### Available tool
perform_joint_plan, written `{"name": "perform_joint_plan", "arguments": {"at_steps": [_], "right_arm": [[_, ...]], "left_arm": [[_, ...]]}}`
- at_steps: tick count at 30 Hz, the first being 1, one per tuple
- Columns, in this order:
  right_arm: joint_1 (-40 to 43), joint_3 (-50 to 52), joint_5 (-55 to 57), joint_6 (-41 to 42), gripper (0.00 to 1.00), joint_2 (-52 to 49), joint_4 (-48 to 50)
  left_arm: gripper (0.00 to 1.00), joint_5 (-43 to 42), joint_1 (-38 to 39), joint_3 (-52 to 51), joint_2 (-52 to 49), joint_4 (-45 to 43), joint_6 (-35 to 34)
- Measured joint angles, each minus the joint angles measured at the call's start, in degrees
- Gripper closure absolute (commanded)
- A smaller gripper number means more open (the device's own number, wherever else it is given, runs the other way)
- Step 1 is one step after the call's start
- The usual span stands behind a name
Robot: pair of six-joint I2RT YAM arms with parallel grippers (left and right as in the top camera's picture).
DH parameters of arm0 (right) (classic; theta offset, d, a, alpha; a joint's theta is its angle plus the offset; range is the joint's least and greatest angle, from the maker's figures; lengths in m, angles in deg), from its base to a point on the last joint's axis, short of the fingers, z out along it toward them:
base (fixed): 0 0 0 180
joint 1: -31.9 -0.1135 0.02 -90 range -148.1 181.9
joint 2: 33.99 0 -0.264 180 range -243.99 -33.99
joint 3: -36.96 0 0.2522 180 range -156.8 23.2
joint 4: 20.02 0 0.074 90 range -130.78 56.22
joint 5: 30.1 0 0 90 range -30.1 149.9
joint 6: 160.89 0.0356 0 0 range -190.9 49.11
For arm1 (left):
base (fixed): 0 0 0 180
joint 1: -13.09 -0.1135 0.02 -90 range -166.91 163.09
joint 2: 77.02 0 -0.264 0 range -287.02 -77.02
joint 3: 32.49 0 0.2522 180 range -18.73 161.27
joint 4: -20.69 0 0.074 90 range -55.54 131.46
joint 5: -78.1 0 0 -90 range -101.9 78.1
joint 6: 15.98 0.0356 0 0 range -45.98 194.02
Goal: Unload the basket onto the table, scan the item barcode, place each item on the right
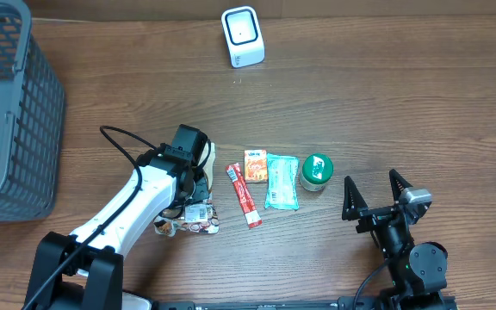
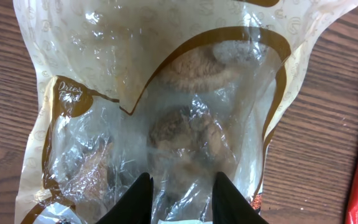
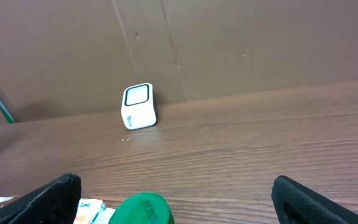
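Observation:
A clear, brown-trimmed bag of dried food lies on the wooden table at the front left. My left gripper (image 1: 189, 188) reaches down onto it. In the left wrist view the bag (image 2: 191, 74) fills the frame, and the left gripper (image 2: 182, 186) has its black fingers pinched narrowly on crinkled plastic. The white barcode scanner (image 1: 242, 36) stands at the far edge, also visible in the right wrist view (image 3: 138, 106). My right gripper (image 1: 375, 191) rests wide open at the front right, nothing between its fingers (image 3: 176, 186).
A red stick packet (image 1: 244, 195), an orange packet (image 1: 255, 165), a teal packet (image 1: 282, 182) and a green-lidded tub (image 1: 317, 170) lie in a row between the arms. A grey mesh basket (image 1: 7, 112) stands at the far left.

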Motion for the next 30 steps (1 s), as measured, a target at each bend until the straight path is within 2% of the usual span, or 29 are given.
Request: {"name": "perform_joint_plan", "arguments": {"at_steps": [6,12,23,30], "right_arm": [[0.0,0.0,0.0,0.0,0.0,0.0,0.04],[-0.02,0.0,0.02,-0.02,0.0,0.0,0.04],[-0.02,0.0,0.02,0.0,0.0,0.0,0.0],[0.0,0.0,0.02,-0.02,0.0,0.0,0.02]], "left_arm": [[0.76,0.57,0.0,-1.05,0.0,-1.4,-0.02],[0.81,2.69,0.04,-1.99,0.07,-4.31,0.07],[0.85,6.25,0.04,-2.43,0.07,-10.27,4.13],[0.71,6.58,0.04,-0.5,0.07,-6.43,5.84]]}}
